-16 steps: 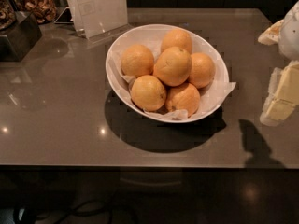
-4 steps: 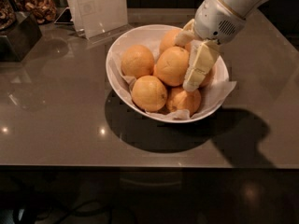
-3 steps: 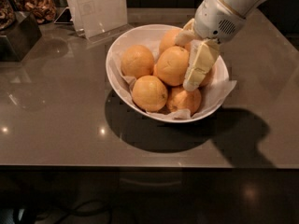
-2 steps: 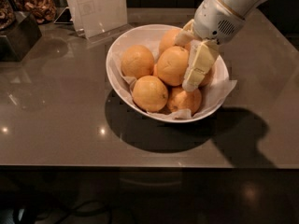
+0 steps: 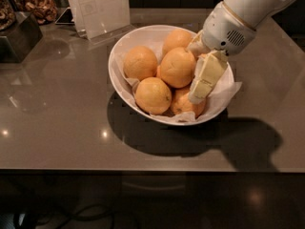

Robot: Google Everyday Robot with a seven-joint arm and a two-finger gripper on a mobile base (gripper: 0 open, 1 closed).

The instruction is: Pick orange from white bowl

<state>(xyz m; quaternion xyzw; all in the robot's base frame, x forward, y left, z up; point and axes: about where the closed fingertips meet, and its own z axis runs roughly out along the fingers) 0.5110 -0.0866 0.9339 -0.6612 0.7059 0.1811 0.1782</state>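
The white bowl (image 5: 125, 46) stands mid-table, lined with crinkled white paper and holding several oranges. The large pale orange (image 5: 176, 67) lies in the middle of the pile. My gripper (image 5: 201, 63) reaches in from the upper right on a white arm. It is down inside the bowl's right side, against the right flank of the large orange. It covers the fruit that lies on the bowl's right side. A smaller orange (image 5: 183, 104) shows just below it.
A clear plastic sign holder (image 5: 100, 8) stands behind the bowl on the left. A dark box (image 5: 19, 37) and a jar of dried snacks (image 5: 40, 6) sit at the far left. The table's front edge runs below the bowl.
About five seconds ago my gripper was at the right edge of the view, away from the bowl; it is now inside the bowl. It has shifted slightly down and to the right over the last second.
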